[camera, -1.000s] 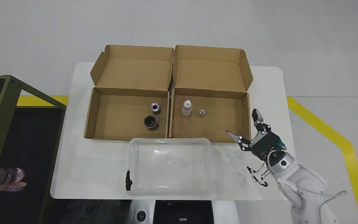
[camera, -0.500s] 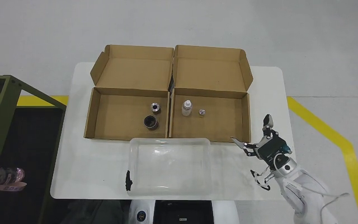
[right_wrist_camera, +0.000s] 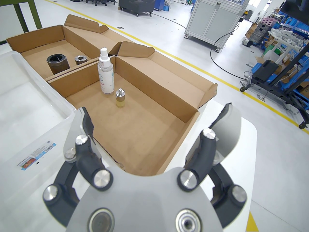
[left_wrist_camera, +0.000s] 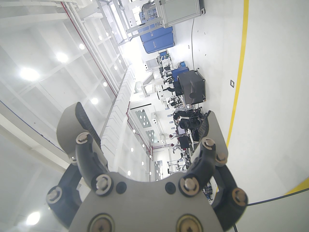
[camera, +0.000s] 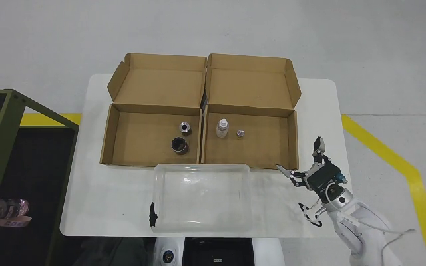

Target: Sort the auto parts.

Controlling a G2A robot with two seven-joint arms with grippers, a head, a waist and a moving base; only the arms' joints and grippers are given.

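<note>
Two open cardboard boxes sit side by side on the white table. The left box holds a dark cylindrical bushing and a smaller metal ring. In the right box stand a small spray bottle and a small metal fitting. My right gripper hovers open and empty over the table's front right, just outside the right box's corner. My left gripper is open, empty, pointing roughly level along the hall.
A clear plastic bin lies at the table's front centre, against the boxes. A small black piece sits at its front left corner. A green frame stands left of the table. Yellow floor tape runs on the right.
My right gripper has drawn back from the right box toward the table's front right edge and turned slightly; it stays open. The parts have not moved.
</note>
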